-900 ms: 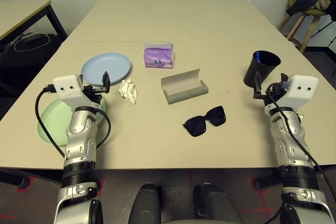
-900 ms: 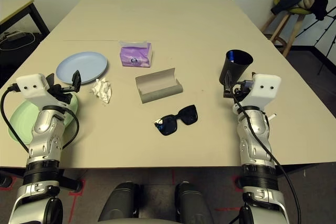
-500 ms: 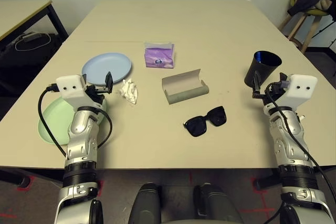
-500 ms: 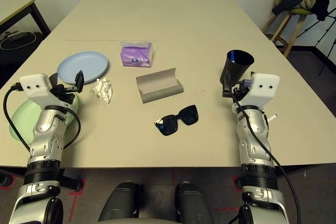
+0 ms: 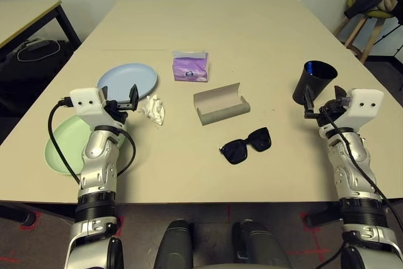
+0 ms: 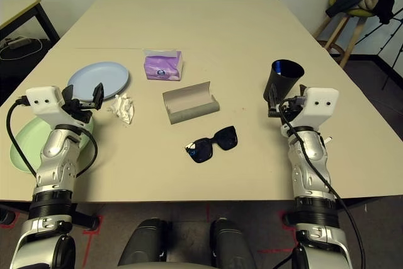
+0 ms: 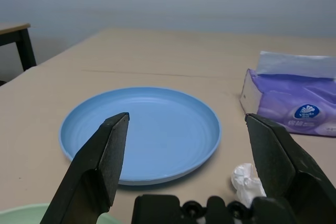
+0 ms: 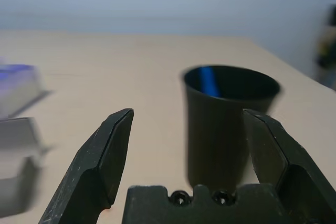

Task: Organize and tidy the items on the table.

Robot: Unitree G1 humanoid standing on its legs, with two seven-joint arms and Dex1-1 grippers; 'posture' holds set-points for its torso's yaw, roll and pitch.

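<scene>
Lying crosswise, glasses case (image 5: 220,106), sunglasses (image 5: 246,145)

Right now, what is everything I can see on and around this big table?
plate: one, light blue, far left part of the table
plate: one, pale green, near left edge, partly under the left arm
tissue: one, white, crumpled, beside the blue plate
tissue pack: one, purple, beyond the case
glasses case: one, grey-tan, open, middle
sunglasses: one pair, black, nearer than the case
cup: one, black, upright, right side
table: one, light beige
side table: one, beige with black legs, far left
stool: one, wooden, with dark clothing, far right
left gripper: black fingers open, empty
right gripper: black fingers open, empty
</scene>
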